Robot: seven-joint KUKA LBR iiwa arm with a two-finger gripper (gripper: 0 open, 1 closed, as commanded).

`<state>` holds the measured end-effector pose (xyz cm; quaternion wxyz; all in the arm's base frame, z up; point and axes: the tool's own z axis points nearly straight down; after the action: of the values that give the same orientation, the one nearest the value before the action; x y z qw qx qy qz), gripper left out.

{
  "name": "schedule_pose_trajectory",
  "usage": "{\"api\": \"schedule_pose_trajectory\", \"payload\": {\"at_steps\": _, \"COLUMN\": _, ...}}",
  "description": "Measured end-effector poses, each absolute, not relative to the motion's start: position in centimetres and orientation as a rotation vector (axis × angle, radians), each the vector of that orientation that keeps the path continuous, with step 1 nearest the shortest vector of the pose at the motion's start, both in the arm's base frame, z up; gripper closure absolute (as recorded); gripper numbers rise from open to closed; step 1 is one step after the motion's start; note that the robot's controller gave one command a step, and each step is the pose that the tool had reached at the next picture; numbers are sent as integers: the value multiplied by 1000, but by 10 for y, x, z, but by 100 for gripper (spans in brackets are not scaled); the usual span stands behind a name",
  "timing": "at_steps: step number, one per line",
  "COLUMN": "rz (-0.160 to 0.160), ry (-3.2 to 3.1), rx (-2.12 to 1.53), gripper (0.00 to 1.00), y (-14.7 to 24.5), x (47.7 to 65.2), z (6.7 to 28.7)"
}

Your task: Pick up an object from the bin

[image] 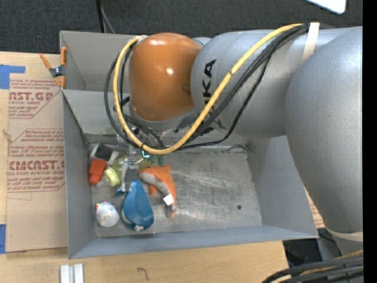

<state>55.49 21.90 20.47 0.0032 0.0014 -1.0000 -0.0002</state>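
From my gripper (136, 157) the blue drop-shaped thing (137, 208) lies just toward the near side, its long axis running near-to-far. If the gripper is open, I cannot tell.

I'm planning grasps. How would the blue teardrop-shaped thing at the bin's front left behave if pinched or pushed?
The blue teardrop-shaped thing looks smooth and rounded, so it may slip from a pinch. Pushed, its curved body would probably pivot. The bin's front wall close by might stop it.
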Motion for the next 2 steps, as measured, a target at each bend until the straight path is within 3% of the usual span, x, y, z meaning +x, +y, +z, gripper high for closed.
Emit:
{"api": "schedule_pose_trajectory", "payload": {"at_steps": 1, "rz": -3, "ry": -3143, "rx": 1, "gripper": 0, "y": 218, "x": 557, "z": 209}}
{"api": "schedule_pose_trajectory", "payload": {"at_steps": 2, "rz": -2, "ry": -3145, "rx": 135, "gripper": 0, "y": 182, "x": 577, "z": 131}}
